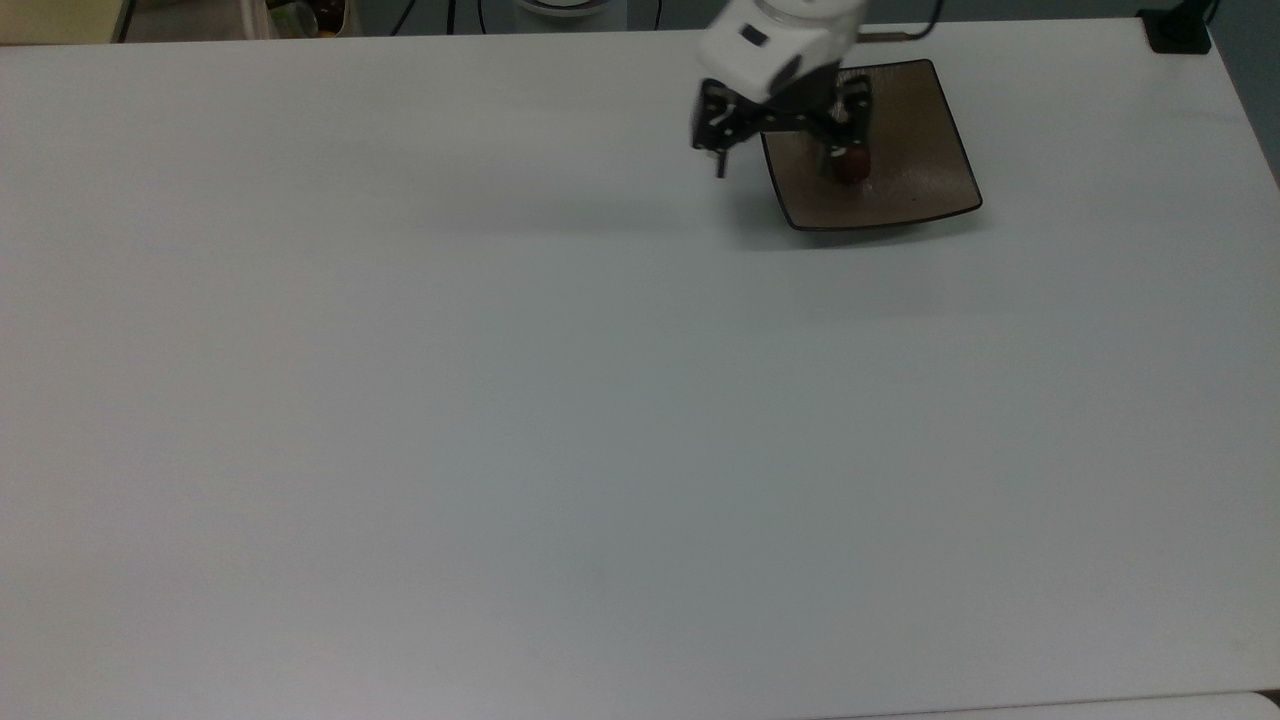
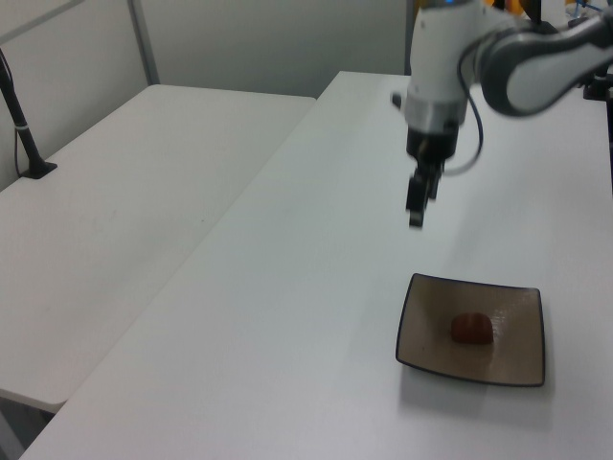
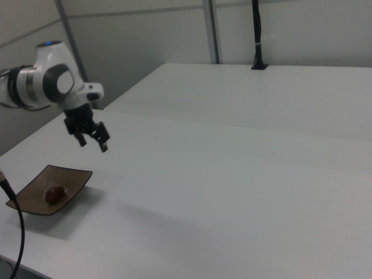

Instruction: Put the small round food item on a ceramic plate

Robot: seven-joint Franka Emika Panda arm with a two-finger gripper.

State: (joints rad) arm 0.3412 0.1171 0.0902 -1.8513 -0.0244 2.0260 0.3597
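Reddish-brown food (image 2: 471, 328) rests in the plate's (image 2: 421, 326) dished centre, task seemingly done; end effector (image 3: 93, 135) hangs released and empty above the desk (image 1: 500, 400).

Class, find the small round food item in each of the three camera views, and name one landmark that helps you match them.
Top view: small round food item at upper right, partly under the end effector.
Left view: lower right.
Right view: lower left.
Shared landmark: it lies in the middle of the ceramic plate.
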